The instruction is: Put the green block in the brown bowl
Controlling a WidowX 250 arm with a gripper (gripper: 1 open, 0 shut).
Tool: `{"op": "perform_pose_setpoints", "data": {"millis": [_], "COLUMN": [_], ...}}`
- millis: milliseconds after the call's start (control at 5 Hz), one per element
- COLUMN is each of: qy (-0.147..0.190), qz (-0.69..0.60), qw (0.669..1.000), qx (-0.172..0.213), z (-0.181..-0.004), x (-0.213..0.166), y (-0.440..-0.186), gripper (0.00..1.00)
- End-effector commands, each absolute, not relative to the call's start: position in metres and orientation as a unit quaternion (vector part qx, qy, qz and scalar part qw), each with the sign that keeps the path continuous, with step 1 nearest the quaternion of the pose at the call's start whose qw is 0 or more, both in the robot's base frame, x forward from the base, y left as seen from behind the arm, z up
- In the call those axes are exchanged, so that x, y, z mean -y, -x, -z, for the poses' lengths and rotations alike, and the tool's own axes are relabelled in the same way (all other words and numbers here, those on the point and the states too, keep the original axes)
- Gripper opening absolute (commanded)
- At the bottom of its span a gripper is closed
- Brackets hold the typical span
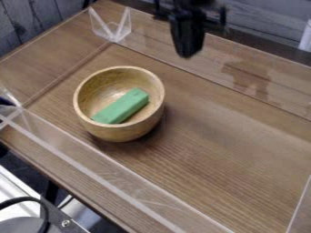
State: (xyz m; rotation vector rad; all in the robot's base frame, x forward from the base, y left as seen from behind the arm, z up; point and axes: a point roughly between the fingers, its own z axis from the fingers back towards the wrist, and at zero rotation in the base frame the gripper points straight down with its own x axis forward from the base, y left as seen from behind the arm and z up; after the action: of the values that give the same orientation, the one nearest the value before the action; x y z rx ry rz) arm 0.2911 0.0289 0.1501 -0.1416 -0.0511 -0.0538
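Wood-grain table [231,136] w/ clear plastic walls [115,27] (see-thru) round edges.

The light is soft and even. Pale shine lies on the brown worktop [231,136] at the far right. The dark claw [186,47] looks blurry. The whole picture is small and a bit fuzzy.

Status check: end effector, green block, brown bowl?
End effector shut, empty, up at the table's far edge. Green block lying inside brown bowl. Nothing in the way.
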Motion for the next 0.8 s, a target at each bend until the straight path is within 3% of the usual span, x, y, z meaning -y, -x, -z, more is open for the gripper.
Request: {"op": "perform_pose_setpoints", "data": {"millis": [0,200,400,600], "qy": [0.051,0.036,0.029,0.023], "qz": [-0.014,-0.043,-0.055,-0.066], "qw": [0.997,0.998,0.998,0.997], "qx": [0.062,0.035,0.026,0.013], "z": [-0.186,-0.174,-0.159,-0.144], "x": [-0.058,-0.072,-0.081,-0.086], "y": [-0.302,-0.291,-0.284,-0.279], "gripper": [0.00,1.00,0.00,0.00]}}
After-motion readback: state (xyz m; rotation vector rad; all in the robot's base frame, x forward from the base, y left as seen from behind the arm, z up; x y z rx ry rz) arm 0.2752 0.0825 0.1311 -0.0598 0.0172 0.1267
